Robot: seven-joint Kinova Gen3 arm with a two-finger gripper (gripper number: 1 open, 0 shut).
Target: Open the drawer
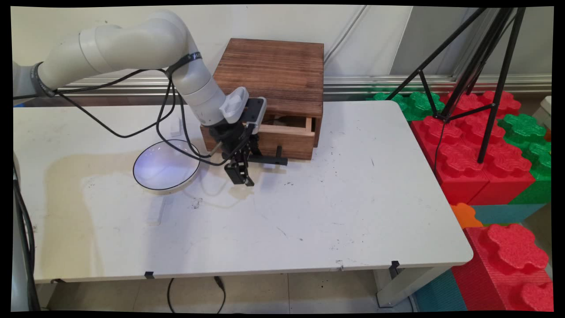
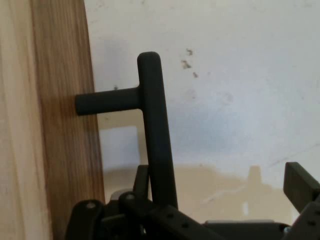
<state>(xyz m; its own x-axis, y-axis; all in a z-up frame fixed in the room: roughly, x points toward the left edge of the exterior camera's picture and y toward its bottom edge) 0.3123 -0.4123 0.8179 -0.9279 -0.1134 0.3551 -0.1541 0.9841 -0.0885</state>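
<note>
A dark wooden box (image 1: 273, 75) stands at the table's back, its light wooden drawer (image 1: 284, 140) pulled partly out. From the drawer front juts a black T-shaped handle (image 1: 270, 160). My gripper (image 1: 242, 176) hangs just left of that handle, pointing down at the table, open. In the hand view the handle's bar (image 2: 156, 135) runs upward from beside the left finger, and the right finger (image 2: 301, 184) stands far off at the right edge. The drawer front (image 2: 65, 120) fills the left side. The fingers hold nothing.
A white plate with a dark rim (image 1: 166, 167) lies left of the gripper, under the arm's hanging cables. A small white piece (image 1: 176, 127) stands behind it. Red and green foam blocks (image 1: 481, 145) and a black tripod (image 1: 481, 66) stand beyond the table's right edge.
</note>
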